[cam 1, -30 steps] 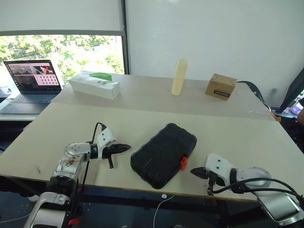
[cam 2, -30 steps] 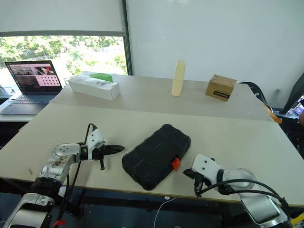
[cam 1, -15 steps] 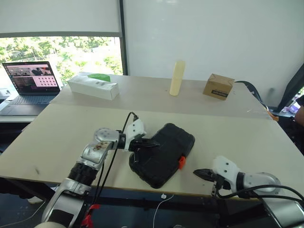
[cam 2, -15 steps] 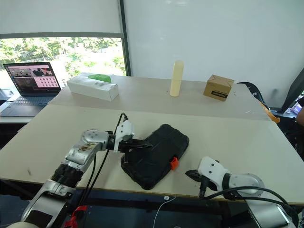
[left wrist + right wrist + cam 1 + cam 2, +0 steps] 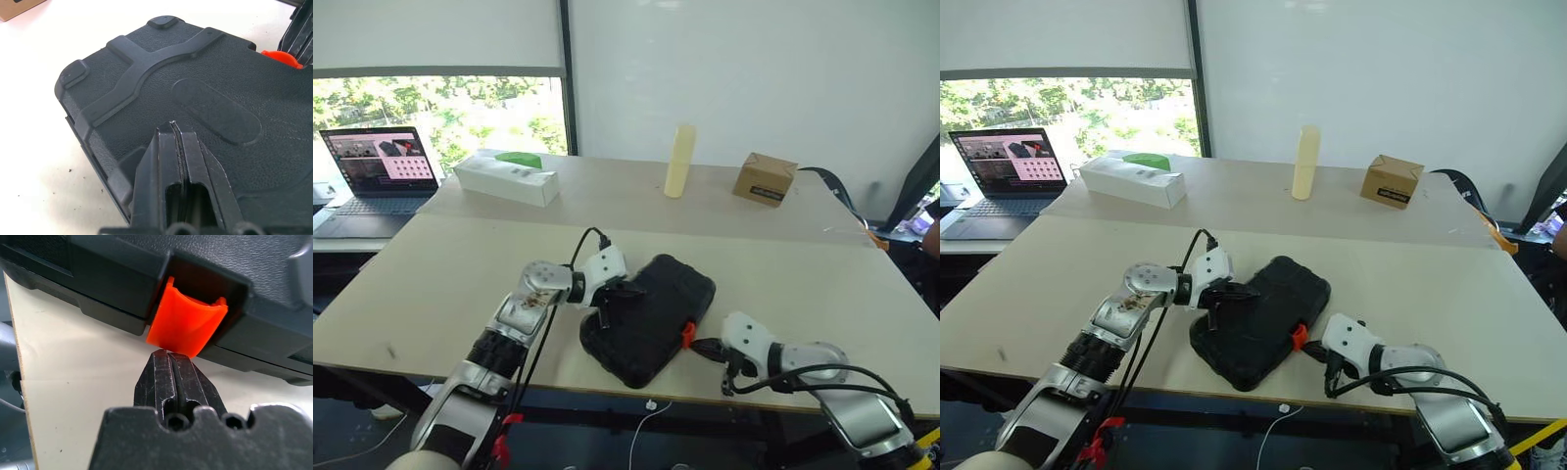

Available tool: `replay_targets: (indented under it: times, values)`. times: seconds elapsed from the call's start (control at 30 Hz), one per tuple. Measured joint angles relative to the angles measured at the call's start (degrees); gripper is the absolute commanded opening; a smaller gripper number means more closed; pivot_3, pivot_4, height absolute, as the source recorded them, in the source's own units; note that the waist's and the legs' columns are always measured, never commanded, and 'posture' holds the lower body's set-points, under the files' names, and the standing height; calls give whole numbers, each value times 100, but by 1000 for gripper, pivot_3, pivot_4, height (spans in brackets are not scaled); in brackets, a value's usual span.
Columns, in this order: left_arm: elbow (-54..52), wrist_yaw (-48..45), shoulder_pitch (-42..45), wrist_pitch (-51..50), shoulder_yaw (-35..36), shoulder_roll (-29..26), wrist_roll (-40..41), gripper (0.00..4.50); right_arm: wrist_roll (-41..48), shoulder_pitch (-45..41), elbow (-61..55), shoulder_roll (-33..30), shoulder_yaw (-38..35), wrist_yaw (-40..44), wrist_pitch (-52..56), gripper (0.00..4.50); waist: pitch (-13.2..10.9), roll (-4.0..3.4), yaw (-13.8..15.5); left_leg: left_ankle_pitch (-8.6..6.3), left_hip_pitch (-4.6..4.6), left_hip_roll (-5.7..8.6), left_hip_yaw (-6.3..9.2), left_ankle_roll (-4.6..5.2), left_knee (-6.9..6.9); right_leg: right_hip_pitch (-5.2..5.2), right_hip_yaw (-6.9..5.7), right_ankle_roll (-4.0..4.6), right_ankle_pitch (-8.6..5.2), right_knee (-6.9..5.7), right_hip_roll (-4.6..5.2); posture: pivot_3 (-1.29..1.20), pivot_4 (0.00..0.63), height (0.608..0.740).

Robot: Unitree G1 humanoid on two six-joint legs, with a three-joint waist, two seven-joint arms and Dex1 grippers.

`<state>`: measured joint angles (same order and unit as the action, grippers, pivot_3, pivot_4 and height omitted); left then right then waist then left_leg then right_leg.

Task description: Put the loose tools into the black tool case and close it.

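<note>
Latch (image 5: pixel 186 324) probably touching right gripper (image 5: pixel 172 354)

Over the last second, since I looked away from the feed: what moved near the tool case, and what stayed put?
The left gripper swung in from the open table to above the lid of the closed black tool case. The right gripper edged up to the orange latch, its tips now right at it. Both stayed shut, holding nothing. The case stayed closed in about the same spot; the white oblong box and cardboard box did not move.

laptop (image 5: pixel 380 168) – white box (image 5: pixel 507 178) | cream cylinder (image 5: pixel 679 161) – cardboard box (image 5: pixel 767 178)
</note>
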<state>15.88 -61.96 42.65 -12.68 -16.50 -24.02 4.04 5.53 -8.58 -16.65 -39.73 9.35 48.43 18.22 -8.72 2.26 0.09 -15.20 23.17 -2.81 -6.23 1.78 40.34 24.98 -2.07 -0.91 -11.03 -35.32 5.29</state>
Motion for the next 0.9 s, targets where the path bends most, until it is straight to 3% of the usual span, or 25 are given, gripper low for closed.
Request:
replay_targets:
  times: [0.37,0.7,0.9]
  values:
    - [-55,44,-37,-76,-64,-141,-181,10,-140,-364,275,92,149,60,103,0,3,-2,-84,1,-48,-1,1,-1,-1,-22,28,-14,-12,-27,-1,0,150,740]
    - [-2,184,-80,-83,-74,29,-211,10,33,52,-316,-345,-32,310,503,0,20,-4,-17,-3,-89,0,7,-1,-12,-64,35,-29,-28,-12,4,0,150,740]
    - [50,209,-97,9,-68,41,-210,10,31,-121,-190,-194,-102,255,473,0,27,-8,-6,-3,-91,-1,7,0,-13,-64,36,-30,-29,-11,3,0,150,740]
